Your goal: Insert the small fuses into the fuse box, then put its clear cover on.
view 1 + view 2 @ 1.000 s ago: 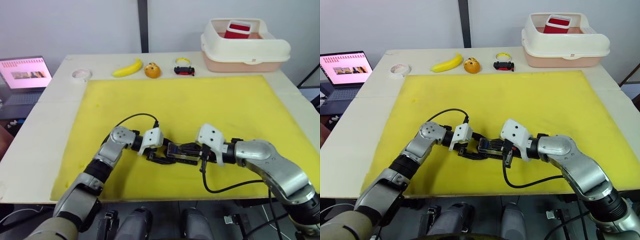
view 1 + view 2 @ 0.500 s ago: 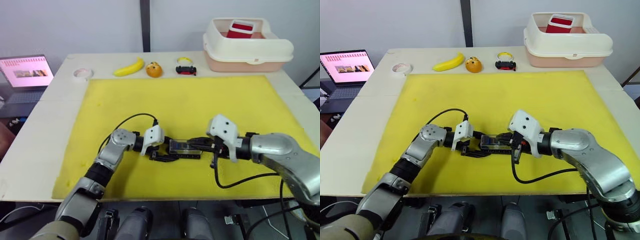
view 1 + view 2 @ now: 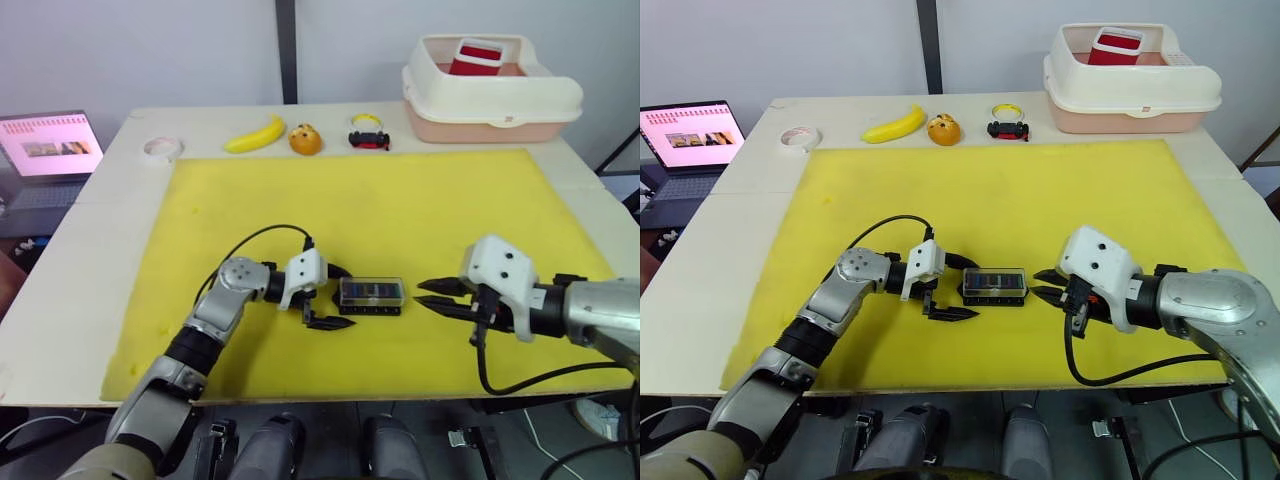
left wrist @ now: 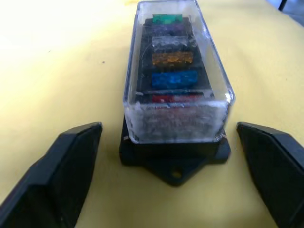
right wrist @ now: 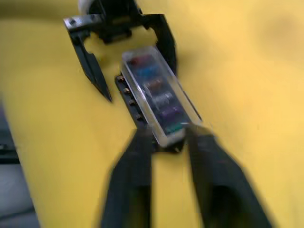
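The black fuse box [image 3: 370,296] lies on the yellow mat [image 3: 420,200] with the clear cover [image 4: 176,57] seated over it. Through the cover I see the small fuses [image 4: 172,78] in a row: green, purple, grey, orange, blue and red. My left gripper [image 3: 335,297] is open, its fingers [image 4: 71,161] spread wide to either side of the box's left end without touching it. My right gripper [image 3: 420,292] is open a short way to the right of the box, tips pointing at it, with nothing between them.
At the back right stands a cream tub [image 3: 490,95] with a red item in it. A banana [image 3: 255,135], an orange toy [image 3: 305,140], a small black-and-yellow object [image 3: 368,133] and a tape roll [image 3: 163,148] line the far edge. A laptop [image 3: 50,150] sits at the left.
My right gripper has lifted off the box and drawn back to the right. My left gripper has opened wide, and the covered box now lies free on the mat.
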Tool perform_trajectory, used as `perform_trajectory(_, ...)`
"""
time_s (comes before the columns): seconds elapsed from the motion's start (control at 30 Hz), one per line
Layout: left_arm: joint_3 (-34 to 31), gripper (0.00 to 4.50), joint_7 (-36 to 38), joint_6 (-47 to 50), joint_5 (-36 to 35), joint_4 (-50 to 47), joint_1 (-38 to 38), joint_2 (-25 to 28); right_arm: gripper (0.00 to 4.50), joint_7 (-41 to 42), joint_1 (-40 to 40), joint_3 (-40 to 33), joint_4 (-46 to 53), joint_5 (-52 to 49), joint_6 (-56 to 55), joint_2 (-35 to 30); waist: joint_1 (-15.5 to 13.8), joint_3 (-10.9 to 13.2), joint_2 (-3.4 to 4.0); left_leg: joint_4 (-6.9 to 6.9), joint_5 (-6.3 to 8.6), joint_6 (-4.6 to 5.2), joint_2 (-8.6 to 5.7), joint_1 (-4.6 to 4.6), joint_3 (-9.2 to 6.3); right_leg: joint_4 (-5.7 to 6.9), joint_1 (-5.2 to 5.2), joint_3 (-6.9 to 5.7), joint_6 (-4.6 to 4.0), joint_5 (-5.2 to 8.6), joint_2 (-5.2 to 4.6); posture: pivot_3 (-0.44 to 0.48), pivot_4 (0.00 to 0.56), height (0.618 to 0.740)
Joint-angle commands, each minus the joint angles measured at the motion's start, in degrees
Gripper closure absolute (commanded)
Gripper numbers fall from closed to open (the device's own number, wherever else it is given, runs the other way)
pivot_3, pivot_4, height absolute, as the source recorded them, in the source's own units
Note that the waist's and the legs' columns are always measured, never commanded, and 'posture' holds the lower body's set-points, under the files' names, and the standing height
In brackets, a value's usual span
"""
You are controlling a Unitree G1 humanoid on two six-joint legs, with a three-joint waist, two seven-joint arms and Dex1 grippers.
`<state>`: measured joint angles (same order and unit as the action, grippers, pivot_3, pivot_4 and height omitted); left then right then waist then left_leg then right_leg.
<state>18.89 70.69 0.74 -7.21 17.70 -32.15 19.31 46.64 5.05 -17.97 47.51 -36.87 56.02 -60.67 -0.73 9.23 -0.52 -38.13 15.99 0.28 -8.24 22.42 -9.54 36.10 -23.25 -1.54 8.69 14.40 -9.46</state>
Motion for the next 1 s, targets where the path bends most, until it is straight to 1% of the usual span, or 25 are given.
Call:
perform_trajectory(0.03,-2.31,0.0,2.01,2.87,-1.95,-5.23,1.94,4.91,1.85,2.92,-2.99,-7.62,1.97,-0.62,0.52,-3.23,-0.03,0.02,0.01,0.02,0.0,0.0,0.01,0.0,0.0,0.0,-0.02,0.0,0.0,0.0,0.01,0.0,0.15,0.74)
perform_trajectory(0.13,-5.6,0.0,4.6,8.37,-5.42,-11.91,4.03,12.5,0.26,8.97,-8.9,-15.68,2.12,0.9,-0.23,-6.22,0.01,0.06,0.05,0.05,0.0,0.0,0.05,0.0,0.01,0.01,-0.04,0.01,0.0,0.0,0.03,0.0,0.15,0.74)
perform_trajectory(0.17,-6.63,0.0,5.18,10.46,-6.68,-13.96,4.55,14.61,0.04,10.95,-10.83,-17.99,2.01,1.68,-0.84,-6.96,0.04,0.07,0.08,0.05,0.0,0.0,0.06,0.01,0.01,0.01,-0.07,0.0,0.0,0.0,0.04,0.0,0.15,0.74)
perform_trajectory(0.3,-12.78,0.0,7.28,22.79,-14.49,-23.04,5.95,23.71,0.04,19.83,-18.84,-27.6,0.34,5.99,-3.71,-8.13,-0.39,0.19,0.14,0.07,0.01,0.02,0.06,0.03,0.02,0.0,-0.06,0.0,0.0,0.01,0.03,0.0,0.15,0.74)
perform_trajectory(0.37,-15.8,0.0,7.52,27.34,-17.66,-25.92,6.22,27.28,0.04,24.02,-22.34,-31.6,-0.17,7.79,-5.26,-7.92,-0.62,0.23,0.12,0.07,0.03,0.04,0.05,0.03,0.02,-0.03,-0.03,0.0,0.0,0.01,0.03,0.0,0.15,0.74)
perform_trajectory(0.47,-19.39,0.0,8.99,29.99,-19.41,-27.74,7.52,33.53,0.04,29.4,-26.36,-36.84,-2.04,10.33,-7.45,-7.43,-0.96,0.32,0.22,0.07,0.03,0.03,0.05,0.0,0.05,-0.03,-0.02,0.01,0.0,0.01,0.03,0.0,0.15,0.74)
perform_trajectory(0.53,-20.58,0.0,9.96,30.97,-20.48,-28.09,8.05,36.12,0.04,31.61,-28.0,-38.84,-2.96,11.23,-8.74,-6.92,-1.09,0.38,0.3,0.08,0.04,0.03,0.09,-0.01,0.08,-0.01,-0.04,0.01,0.0,0.01,0.04,0.0,0.15,0.74)
perform_trajectory(0.63,-22.28,0.0,11.58,29.38,-19.87,-26.45,7.5,40.17,0.04,33.89,-29.71,-41.08,-5.3,13.53,-10.66,-6.77,-1.5,0.58,0.32,0.08,0.04,0.02,0.1,-0.01,0.11,-0.02,-0.04,0.02,-0.01,0.01,0.02,0.0,0.15,0.74)
perform_trajectory(0.7,-22.71,0.0,12.32,29.47,-20.21,-25.2,6.67,41.62,0.04,34.98,-29.92,-41.84,-6.24,14.14,-11.37,-6.97,-1.54,0.65,0.36,0.08,0.04,0.02,0.1,0.0,0.11,-0.04,-0.04,0.02,-0.02,0.02,0.02,0.0,0.15,0.74)
perform_trajectory(0.8,-22.46,0.0,12.24,30.18,-20.8,-24.59,5.65,42.09,0.04,35.65,-29.31,-41.52,-7.43,14.58,-12.08,-7.5,-1.62,0.74,0.35,0.08,0.05,0.01,0.09,0.01,0.12,-0.06,-0.04,0.03,-0.02,0.02,0.0,0.0,0.15,0.74)
perform_trajectory(1.0,-21.98,0.0,12.33,31.91,-22.11,-27.15,6.56,42.42,0.04,35.53,-27.6,-39.96,-9.07,15.16,-12.86,-8.41,-1.47,1.01,0.37,0.08,0.05,0.01,0.1,0.04,0.13,-0.07,-0.07,0.03,-0.02,0.02,-0.01,0.0,0.15,0.74)
